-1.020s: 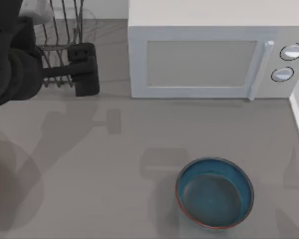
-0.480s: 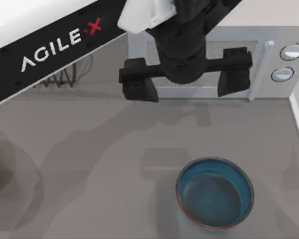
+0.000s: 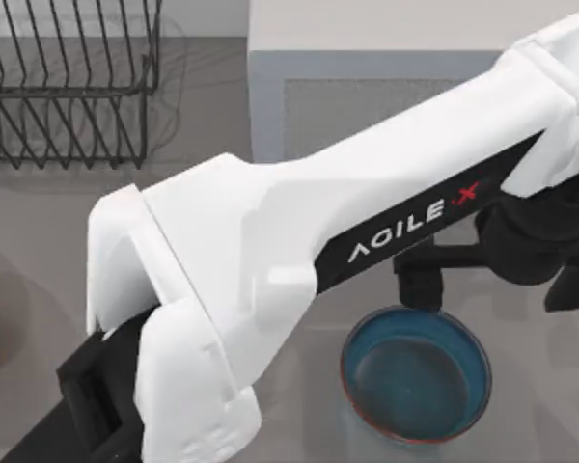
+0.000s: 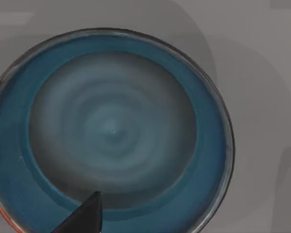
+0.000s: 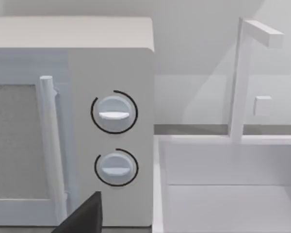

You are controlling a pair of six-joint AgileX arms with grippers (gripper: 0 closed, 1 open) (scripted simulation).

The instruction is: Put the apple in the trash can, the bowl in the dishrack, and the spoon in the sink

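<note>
**A:** Right, the left arm's fingers (image 3: 420,286) are spread wide apart, gripping nothing, and they hover over the bowl (image 3: 415,381).

**B:** Why so wide?

**A:** I'd say to straddle the rim. One finger hangs above the bowl's far edge, the other just outside it. The bowl sits upright and empty below them.

**B:** And further out?

**A:** The microwave (image 3: 299,125) is just behind the fingers. The dishrack (image 3: 68,87) is well apart from them, far across the grey surface (image 3: 39,222), so that's a long carry.

**B:** The right arm?

**A:** Idle, facing the microwave's dials and the sink (image 5: 223,204). No apple or spoon near the fingers.
</note>
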